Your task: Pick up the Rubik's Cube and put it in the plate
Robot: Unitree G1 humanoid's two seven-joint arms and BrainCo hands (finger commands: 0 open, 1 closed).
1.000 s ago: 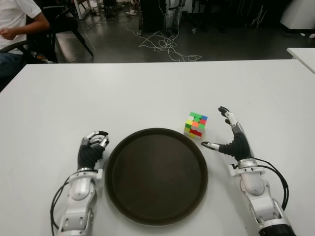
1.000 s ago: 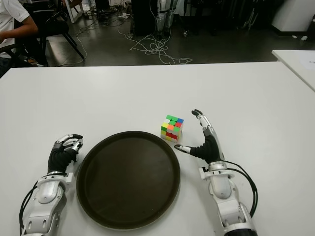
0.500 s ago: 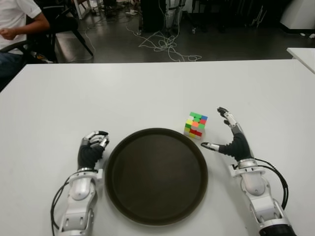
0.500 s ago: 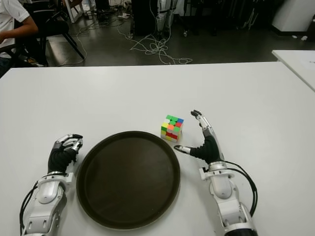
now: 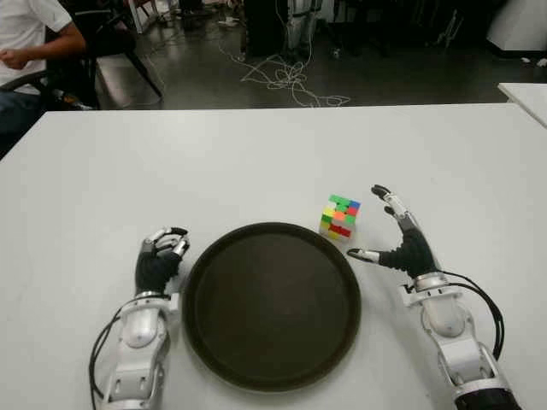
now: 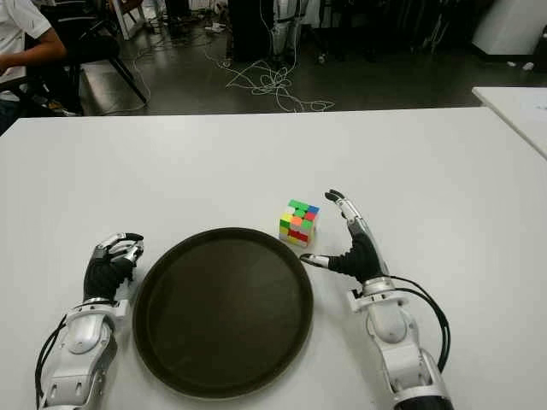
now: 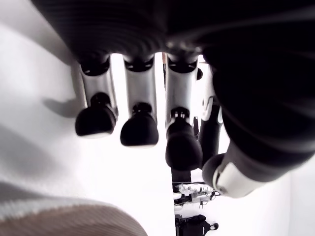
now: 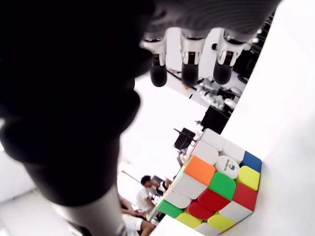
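Since a second before, only the right hand [image 5: 395,240] had edged a little closer to the Rubik's Cube [image 5: 339,217]; cube, plate and left hand lay as they had.

That right hand stood just to the right of the cube with its fingers [image 8: 189,69] spread wide and its thumb reaching toward the plate rim, grasping nothing and not touching the cube. The cube sat on the white table [image 5: 214,162], just beyond the upper right edge of the round dark plate [image 5: 271,305] and outside it. Nothing stood between hand and cube. The left hand [image 5: 159,260] showed just left of the plate, fingers curled in on nothing. Beyond the table's far edge, cables [image 5: 286,79] sprawled over the dark floor, and a seated person [image 5: 30,38] showed at the far left.
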